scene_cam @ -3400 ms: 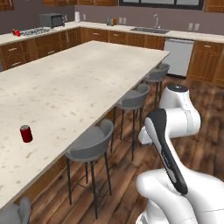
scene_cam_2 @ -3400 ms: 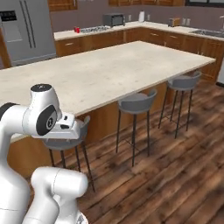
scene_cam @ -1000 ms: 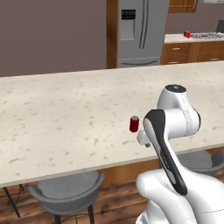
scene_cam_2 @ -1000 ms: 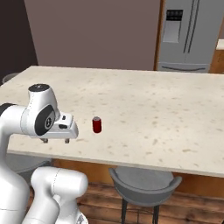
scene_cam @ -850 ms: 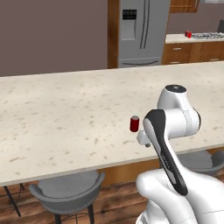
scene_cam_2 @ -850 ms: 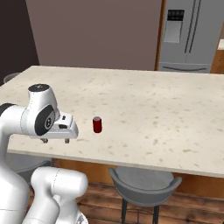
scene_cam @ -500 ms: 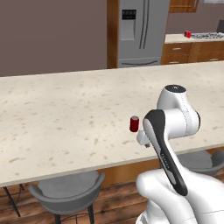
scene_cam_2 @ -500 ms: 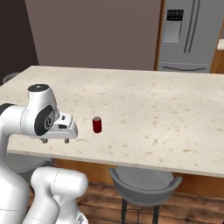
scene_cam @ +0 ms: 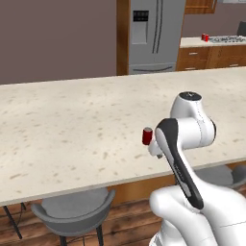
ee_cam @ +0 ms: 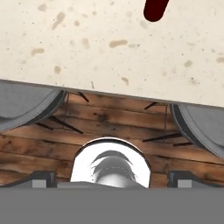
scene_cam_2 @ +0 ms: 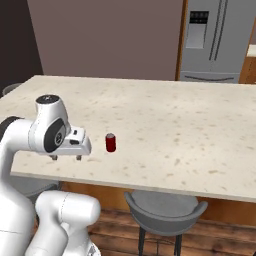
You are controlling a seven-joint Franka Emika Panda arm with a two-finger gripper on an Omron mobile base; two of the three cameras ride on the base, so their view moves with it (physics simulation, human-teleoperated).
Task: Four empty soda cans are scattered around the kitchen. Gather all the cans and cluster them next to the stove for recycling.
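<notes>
1. My gripper [scene_cam_2: 66, 158] hangs spread wide and empty over the near edge of the island counter [scene_cam_2: 210, 130].
2. A red soda can [scene_cam_2: 110, 143] stands upright on the counter just beyond it, untouched.
3. Two more cans [scene_cam: 204, 37] sit beside the stove [scene_cam: 227, 39], far behind.

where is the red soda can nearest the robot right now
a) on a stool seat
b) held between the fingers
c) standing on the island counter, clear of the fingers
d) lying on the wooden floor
c: the soda can stands upright on the island counter, with a gap between it and the open gripper.
</notes>
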